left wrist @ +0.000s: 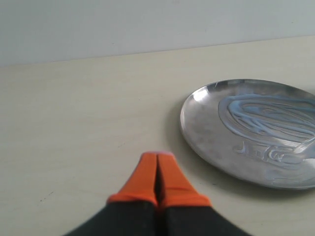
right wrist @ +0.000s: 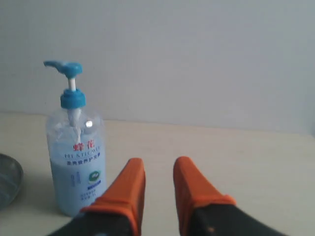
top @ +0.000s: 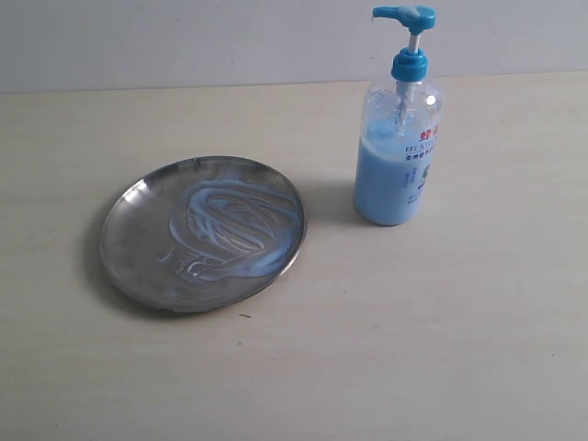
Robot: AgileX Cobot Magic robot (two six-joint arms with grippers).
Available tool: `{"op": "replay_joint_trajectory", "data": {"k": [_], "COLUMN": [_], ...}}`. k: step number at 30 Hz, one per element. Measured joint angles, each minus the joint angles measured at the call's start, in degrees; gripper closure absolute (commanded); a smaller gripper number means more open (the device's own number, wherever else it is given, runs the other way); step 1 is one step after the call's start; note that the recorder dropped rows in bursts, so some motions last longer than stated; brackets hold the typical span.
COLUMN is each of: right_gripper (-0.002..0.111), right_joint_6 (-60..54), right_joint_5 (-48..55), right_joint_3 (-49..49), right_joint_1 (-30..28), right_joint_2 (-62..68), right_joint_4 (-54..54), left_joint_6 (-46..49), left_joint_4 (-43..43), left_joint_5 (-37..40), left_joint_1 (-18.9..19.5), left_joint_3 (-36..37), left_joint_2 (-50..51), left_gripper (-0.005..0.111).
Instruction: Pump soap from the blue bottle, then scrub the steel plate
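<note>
The steel plate (top: 138, 237) lies flat on the counter (top: 413, 331), on the left side of the exterior view. Its middle and right-hand part are covered by soap (top: 241, 220), which is spread in looping, streaky smears of pale blue and white. The outer band toward the left rim is bare, shiny metal.

The blue bottle (top: 393, 175) stands upright on the counter to the right of the plate, near it but clearly apart from the rim. It is more than half filled with light blue liquid. The pump head (top: 404, 14) is raised on its stem, and its spout points toward the left of the exterior view. The printed label faces right.

The left claw (left wrist: 157, 164) is shown in the left wrist view only. Its two orange fingers (left wrist: 142, 179) are pressed together along their whole length, so the claw is clenched with nothing held between them. The tips are directed across the counter toward the wall (left wrist: 147, 24), with the plate lying near one side and apart from them. Contact with the counter cannot be determined.

The right claw (right wrist: 158, 172) is shown in the right wrist view only. Its fingers (right wrist: 129, 187) are separated by a clear gap with nothing in it, so the claw is released. It is held low over the counter and directed toward the wall. The bottle stands just beside one finger and is not touched.
</note>
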Motion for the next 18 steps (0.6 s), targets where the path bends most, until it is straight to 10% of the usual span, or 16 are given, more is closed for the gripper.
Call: {"op": "replay_joint_trajectory", "data": {"k": [18], "right_gripper": [0.084], "right_joint_6": [7.7], "right_joint_5": [0.5], "right_joint_3": [12.4], "right_joint_1": [0.0], "right_joint_2": [-8.9], "right_joint_4": [-5.6], "left_joint_6": [0.0], "left_joint_4": [0.0], "left_joint_5": [0.0], "left_joint_1": [0.0], "left_joint_3": [0.0], "left_joint_2": [0.0], "left_gripper": [0.107]}}
